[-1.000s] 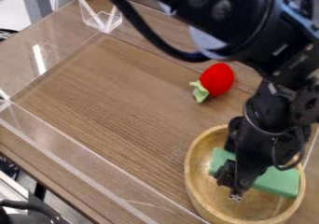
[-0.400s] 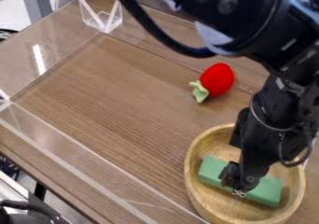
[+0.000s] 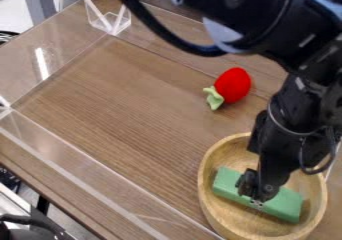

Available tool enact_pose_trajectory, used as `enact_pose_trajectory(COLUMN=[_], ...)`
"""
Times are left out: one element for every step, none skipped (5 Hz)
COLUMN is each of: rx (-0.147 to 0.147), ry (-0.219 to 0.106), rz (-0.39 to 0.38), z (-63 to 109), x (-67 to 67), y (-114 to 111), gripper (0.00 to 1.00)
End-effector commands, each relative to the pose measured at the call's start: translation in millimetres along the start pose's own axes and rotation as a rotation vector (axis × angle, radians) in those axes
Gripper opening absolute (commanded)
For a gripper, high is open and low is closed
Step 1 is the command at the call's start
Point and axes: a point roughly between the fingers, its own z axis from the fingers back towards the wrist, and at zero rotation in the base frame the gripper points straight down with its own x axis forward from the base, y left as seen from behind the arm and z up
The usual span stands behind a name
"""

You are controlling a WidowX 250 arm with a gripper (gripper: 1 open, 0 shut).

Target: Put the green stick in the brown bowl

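Camera view: wood-grain table (image 3: 127, 104) inside clear acrylic walls (image 3: 54, 154). Green stick (image 3: 261, 196) flat in brown bowl (image 3: 214, 174), lower right. Hand (image 3: 257, 192) just above stick, spread wide, gripping nothing. Red strawberry toy (image 3: 233, 84) nearby.

- Bright, even daylight fills the scene.
- White glare streaks the clear plastic walls (image 3: 47, 64) at left and top.
- The black arm (image 3: 254, 19) is soft and slightly blurred.
- Low resolution; fine detail is lost.
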Motion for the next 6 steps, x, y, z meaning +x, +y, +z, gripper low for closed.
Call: enact_pose_trajectory(rx=[0.047, 0.047, 0.048, 0.049, 0.051, 0.052], ry=[-0.055, -0.058, -0.062, -0.066, -0.070, -0.074], rz=[-0.008, -0.011, -0.014, -0.016, -0.018, -0.018], z=[13.9, 11.8, 10.8, 10.4, 10.0, 9.6], x=[7.5, 7.8, 8.0, 8.2, 8.5, 8.5], y=[7.0, 7.5, 7.9, 8.2, 8.3, 8.3], gripper=[1.00, 1.00, 1.00, 1.00, 1.00, 1.00])
